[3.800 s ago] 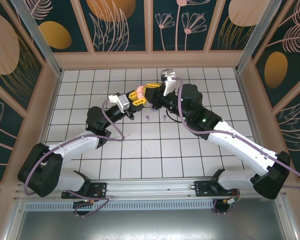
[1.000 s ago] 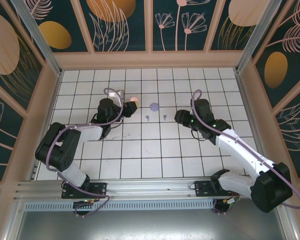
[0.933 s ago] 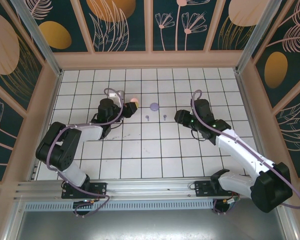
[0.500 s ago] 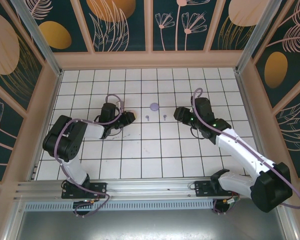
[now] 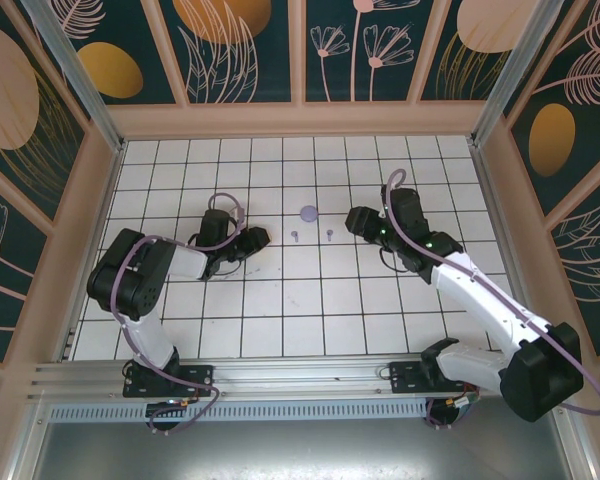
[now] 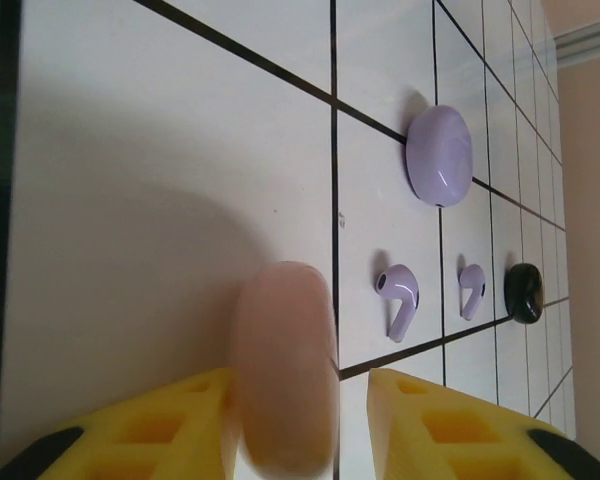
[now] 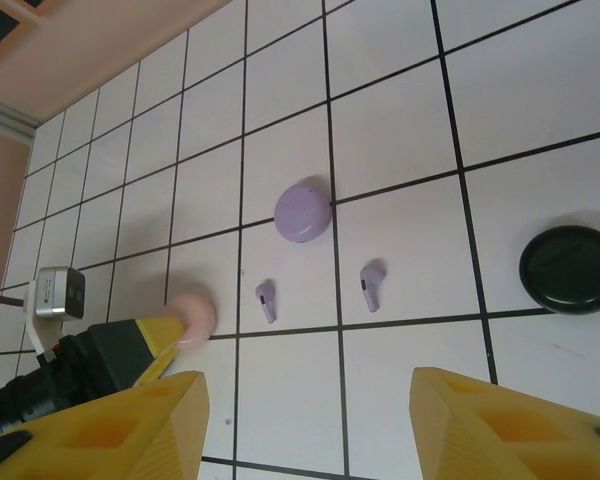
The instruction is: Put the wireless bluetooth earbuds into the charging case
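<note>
Two lilac earbuds (image 7: pixel 266 299) (image 7: pixel 371 286) lie on the white tiles just near of the closed lilac charging case (image 7: pixel 303 210); the top view shows the earbuds (image 5: pixel 294 236) (image 5: pixel 330 235) and the lilac case (image 5: pixel 309 213) too. My left gripper (image 6: pixel 298 378) is low over the floor with a pale pink case (image 6: pixel 283 360) edge-on between its yellow fingers. One finger touches the case and a gap shows at the other. My right gripper (image 7: pixel 308 378) is about half open and holds nothing, hovering to the right of the earbuds.
A closed black case (image 7: pixel 571 269) lies on a tile right of the earbuds. The left arm (image 5: pixel 180 262) is folded low at the left, the right arm (image 5: pixel 460 285) reaches in from the right. Wooden walls ring the tiled floor.
The left gripper has come down and nearer with the pink case, and its jaws have started to part. The right gripper has come down, nearer and to the right.
</note>
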Robot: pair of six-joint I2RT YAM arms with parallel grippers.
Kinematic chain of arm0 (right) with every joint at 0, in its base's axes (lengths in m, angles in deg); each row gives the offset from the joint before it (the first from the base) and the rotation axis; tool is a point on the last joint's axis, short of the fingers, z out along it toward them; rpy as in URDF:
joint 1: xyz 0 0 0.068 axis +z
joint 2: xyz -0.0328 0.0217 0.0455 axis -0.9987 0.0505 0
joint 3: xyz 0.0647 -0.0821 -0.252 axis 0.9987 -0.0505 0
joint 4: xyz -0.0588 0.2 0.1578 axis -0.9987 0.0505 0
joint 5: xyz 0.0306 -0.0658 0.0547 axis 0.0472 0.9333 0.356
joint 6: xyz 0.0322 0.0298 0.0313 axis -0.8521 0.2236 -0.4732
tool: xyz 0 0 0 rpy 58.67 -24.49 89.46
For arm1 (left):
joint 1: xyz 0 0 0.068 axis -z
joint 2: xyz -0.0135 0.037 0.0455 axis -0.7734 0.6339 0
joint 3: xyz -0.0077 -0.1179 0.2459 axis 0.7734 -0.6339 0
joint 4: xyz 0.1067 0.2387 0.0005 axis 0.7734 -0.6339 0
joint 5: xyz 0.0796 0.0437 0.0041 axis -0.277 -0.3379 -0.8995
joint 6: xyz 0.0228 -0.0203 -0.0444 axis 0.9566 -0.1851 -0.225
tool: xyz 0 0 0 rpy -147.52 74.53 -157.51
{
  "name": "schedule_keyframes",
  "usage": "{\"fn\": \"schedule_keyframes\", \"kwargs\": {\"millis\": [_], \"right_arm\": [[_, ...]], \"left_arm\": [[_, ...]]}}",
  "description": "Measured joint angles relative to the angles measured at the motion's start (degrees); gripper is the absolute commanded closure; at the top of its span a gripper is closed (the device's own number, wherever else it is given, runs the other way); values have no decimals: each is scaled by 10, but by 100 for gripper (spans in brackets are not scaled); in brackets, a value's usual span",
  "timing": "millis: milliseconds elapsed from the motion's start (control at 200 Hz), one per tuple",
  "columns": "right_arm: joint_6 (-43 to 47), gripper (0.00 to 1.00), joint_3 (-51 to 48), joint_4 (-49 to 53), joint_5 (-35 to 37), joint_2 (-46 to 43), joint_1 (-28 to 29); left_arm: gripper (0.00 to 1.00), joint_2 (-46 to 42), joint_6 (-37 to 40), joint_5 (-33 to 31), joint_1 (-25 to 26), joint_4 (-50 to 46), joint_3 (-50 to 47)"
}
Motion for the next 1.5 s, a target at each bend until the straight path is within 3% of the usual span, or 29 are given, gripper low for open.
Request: {"fn": "schedule_keyframes", "kwargs": {"millis": [370,500,866,1186,1501], "right_arm": [[0,43,16,0,2,11,2],[11,38,35,1,-1,48,3],[91,31,206,33,-24,305,11],[85,27,415,111,5,532,24],[53,27,532,183,48,645,64]], "left_arm": [[56,-106,6,-111,-38,-86,-31],[56,-154,32,-148,-43,-124,-20],[54,-246,104,-162,-43,-137,60],[51,-290,120,-176,-43,-115,62],[49,-295,129,-184,-43,-101,61]]}}
